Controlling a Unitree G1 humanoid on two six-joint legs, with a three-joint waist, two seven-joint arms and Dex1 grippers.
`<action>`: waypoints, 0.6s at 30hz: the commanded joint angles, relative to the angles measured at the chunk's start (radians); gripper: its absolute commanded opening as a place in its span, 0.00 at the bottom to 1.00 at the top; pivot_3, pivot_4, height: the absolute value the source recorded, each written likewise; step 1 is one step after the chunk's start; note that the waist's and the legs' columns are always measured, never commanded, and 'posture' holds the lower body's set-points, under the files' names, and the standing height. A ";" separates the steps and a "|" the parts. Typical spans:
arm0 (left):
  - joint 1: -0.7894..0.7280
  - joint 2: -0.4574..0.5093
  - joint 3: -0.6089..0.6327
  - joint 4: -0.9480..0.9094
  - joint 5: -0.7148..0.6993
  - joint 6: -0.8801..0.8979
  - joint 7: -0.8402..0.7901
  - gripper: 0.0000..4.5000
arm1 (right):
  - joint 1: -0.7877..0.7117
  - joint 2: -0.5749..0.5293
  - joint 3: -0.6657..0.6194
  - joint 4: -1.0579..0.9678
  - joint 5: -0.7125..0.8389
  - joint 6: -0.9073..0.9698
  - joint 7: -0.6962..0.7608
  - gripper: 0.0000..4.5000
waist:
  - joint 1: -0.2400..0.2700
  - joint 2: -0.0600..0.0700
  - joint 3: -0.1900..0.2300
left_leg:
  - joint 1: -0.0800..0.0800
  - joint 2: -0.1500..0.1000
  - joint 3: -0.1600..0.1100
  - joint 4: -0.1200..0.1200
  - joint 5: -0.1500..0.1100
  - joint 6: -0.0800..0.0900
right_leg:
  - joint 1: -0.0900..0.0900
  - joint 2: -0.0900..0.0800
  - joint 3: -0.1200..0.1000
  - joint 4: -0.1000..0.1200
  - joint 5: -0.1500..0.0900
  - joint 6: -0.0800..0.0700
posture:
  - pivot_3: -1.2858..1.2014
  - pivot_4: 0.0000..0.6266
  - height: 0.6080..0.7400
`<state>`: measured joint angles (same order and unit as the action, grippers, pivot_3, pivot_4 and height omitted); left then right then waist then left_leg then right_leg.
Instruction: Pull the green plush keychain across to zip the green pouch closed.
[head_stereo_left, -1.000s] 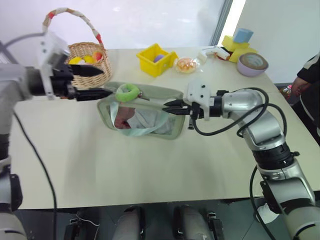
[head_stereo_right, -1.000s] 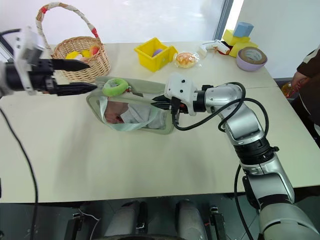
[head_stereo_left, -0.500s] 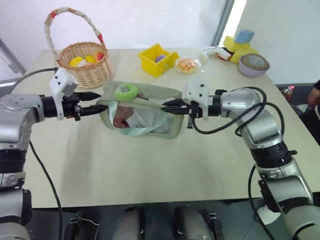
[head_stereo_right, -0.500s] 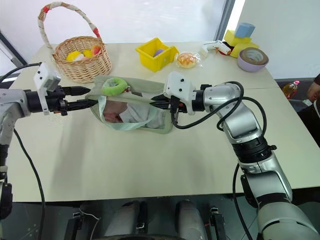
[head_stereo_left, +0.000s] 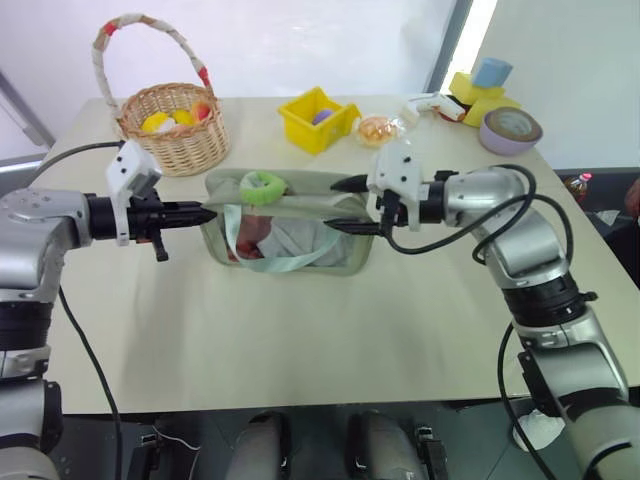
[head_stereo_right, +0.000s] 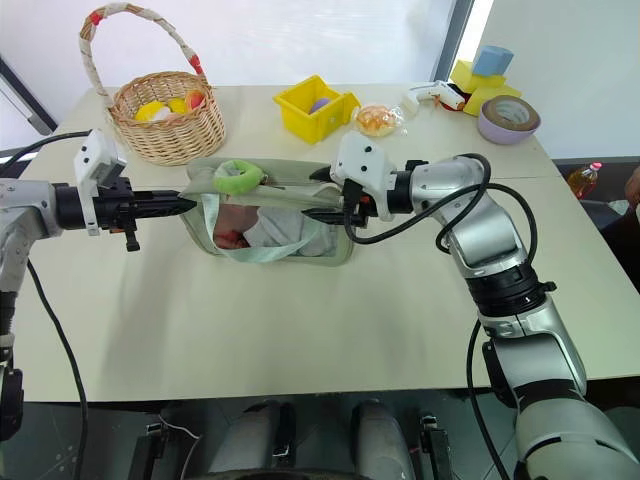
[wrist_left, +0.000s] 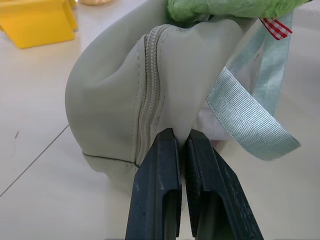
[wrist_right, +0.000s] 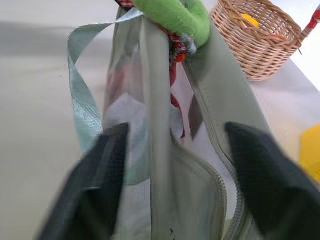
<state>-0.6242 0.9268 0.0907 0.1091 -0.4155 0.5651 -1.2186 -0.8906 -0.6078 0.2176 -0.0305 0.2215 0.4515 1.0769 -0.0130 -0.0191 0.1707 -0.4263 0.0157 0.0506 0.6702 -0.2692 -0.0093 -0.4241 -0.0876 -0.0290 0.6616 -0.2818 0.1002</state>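
No brand, label or readable writing anywhere on the green pouch, the yellow bin or the other things — only a small red-and-white checked tab at the strap's root, with no lettering on it.

Pale cream table, smooth and matte, with a thin seam line seen close up from the left wrist. Bright white wall or window behind the far edge, a grey upright frame right of centre, dark floor at the table's right side. Along the far edge: a wicker basket with a wrapped handle and yellow and red things inside, a wrapped bun, a white object, yellow and blue blocks, a roll of tape.

Pouch standing at the table's middle, clear window toward the camera, red and white contents behind it, mint strap looping down the front. Green plush keychain sitting on the pouch's top edge, nearer its left end, beside the zipper.

Left gripper at the pouch's left end, fingers pressed together — pinching a fold of the pouch's fabric just beside the zipper track.

Right gripper at the pouch's right end, fingers spread wide apart, one above and one below the top edge, straddling the fabric without clamping it.
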 joint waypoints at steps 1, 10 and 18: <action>0.001 0.019 0.021 -0.041 -0.018 0.012 -0.002 0.00 | -0.105 -0.012 -0.066 -0.020 0.050 0.045 0.021 0.69 | 0.000 0.000 0.000 | 0.000 0.000 0.000 0.000 0.000 0.000 | 0.000 0.000 0.000 0.000 0.000 0.000 | 0.52 0.24 0.99; 0.016 0.016 0.039 -0.071 -0.038 0.040 0.014 0.00 | -0.119 0.180 0.108 -0.067 -0.052 -0.013 -0.081 0.69 | -0.001 0.000 0.000 | 0.000 0.000 0.000 0.000 0.000 0.000 | 0.000 0.000 0.000 0.001 0.000 0.000 | 0.52 0.24 0.99; 0.032 0.022 0.044 -0.083 -0.046 0.039 0.029 0.00 | -0.188 0.248 0.111 0.093 -0.132 -0.100 -0.157 0.69 | -0.005 0.000 0.000 | 0.000 0.000 -0.001 0.000 0.001 -0.001 | -0.001 0.000 0.000 0.001 0.000 0.000 | 0.52 0.24 0.99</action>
<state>-0.5924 0.9327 0.1047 0.0567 -0.4474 0.6064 -1.1925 -1.0468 -0.3715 0.3643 0.0765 0.0852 0.3737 0.9274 -0.0177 -0.0194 0.1704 -0.4265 0.0157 0.0498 0.6701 -0.2686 -0.0104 -0.4247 -0.0872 -0.0294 0.6624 -0.2818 0.1002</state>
